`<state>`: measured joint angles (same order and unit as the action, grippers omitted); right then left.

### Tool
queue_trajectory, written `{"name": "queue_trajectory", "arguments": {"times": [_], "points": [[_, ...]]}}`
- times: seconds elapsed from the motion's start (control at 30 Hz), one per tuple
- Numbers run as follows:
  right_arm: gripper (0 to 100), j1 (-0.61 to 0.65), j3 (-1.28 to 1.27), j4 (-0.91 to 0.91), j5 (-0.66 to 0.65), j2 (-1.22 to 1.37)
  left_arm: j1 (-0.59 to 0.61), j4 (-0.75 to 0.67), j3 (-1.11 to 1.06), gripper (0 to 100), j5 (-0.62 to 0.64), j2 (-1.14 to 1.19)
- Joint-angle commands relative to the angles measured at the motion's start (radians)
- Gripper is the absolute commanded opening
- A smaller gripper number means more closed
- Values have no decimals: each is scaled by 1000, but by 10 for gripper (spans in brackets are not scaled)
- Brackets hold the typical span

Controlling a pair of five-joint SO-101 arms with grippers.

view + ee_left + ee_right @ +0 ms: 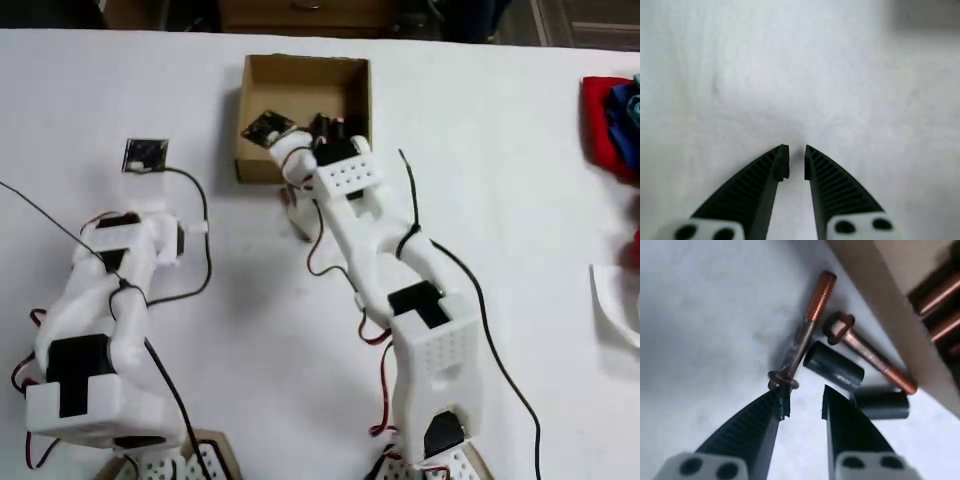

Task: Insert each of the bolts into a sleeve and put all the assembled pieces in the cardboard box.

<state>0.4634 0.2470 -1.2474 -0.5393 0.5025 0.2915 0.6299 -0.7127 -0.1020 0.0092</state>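
Lying loose beside the cardboard box (875, 285), two bolts (802, 340) and two sleeves (834, 366) await assembly; left gripper (795, 162) and right gripper (805, 402) fingers apart, empty.

Two copper bolts (805, 335) and two black sleeves (832, 366) (unassembled) lie beside the cardboard box (875, 285).

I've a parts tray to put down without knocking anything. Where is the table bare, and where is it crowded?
Bare table lies between the right arm and the red cloth, and left of the cardboard box toward the far edge. Crowded: beside the box wall, where two bolts and two sleeves lie just ahead of the right gripper.
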Motion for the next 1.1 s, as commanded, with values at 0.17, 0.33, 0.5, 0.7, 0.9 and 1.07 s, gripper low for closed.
{"name": "queue_trajectory", "arguments": {"times": [0.17,0.33,0.5,0.7,0.9,1.07], "points": [[94,4,5,65,-69,47,8,0,42,76,3,-3],[94,-28,15,79,-69,88,8,0,42,76,3,-3],[94,-94,80,74,-69,130,8,0,42,76,3,-3],[94,-93,117,-24,-69,162,8,0,42,76,3,-3],[94,-56,112,-42,-71,165,8,0,42,76,3,-3],[94,-18,114,-42,-71,163,8,2,42,76,3,-3]]}}
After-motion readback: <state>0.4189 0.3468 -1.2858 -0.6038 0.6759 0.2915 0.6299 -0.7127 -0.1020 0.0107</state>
